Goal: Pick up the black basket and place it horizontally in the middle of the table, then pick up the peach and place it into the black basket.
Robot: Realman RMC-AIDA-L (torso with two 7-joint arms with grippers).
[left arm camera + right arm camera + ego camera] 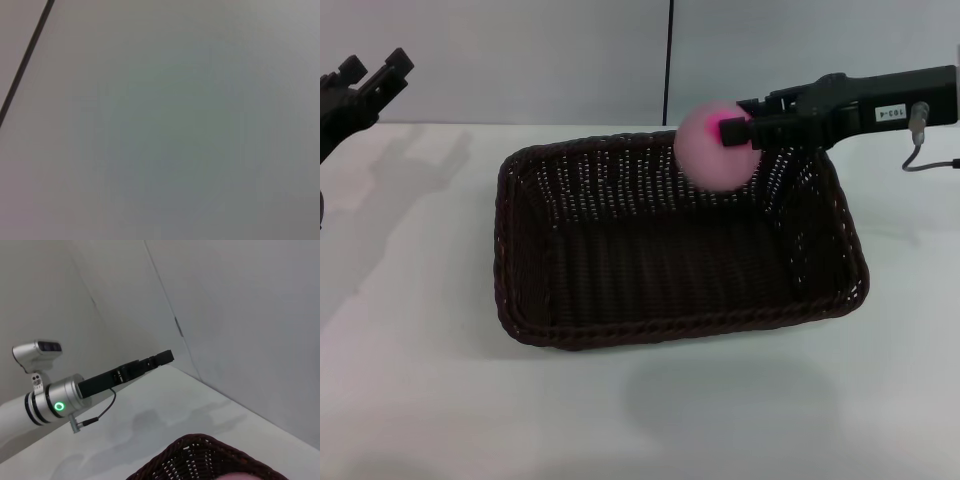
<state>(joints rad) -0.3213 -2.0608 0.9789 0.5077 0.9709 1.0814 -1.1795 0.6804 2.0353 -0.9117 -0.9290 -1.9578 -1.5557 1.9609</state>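
Note:
The black basket point(670, 250) lies lengthwise across the middle of the white table point(410, 300), open side up; nothing lies inside it. My right gripper point(732, 131) reaches in from the right and is opening on the peach point(716, 147), releasing it in the air above the basket's far right part. The basket's rim point(200, 456) shows at the edge of the right wrist view. My left gripper point(372, 72) is raised at the far left, open and empty, away from the basket.
A grey wall with a dark vertical seam point(669, 60) stands behind the table. The left arm point(100, 382) shows far off in the right wrist view. The left wrist view shows only wall and a dark line point(25, 60).

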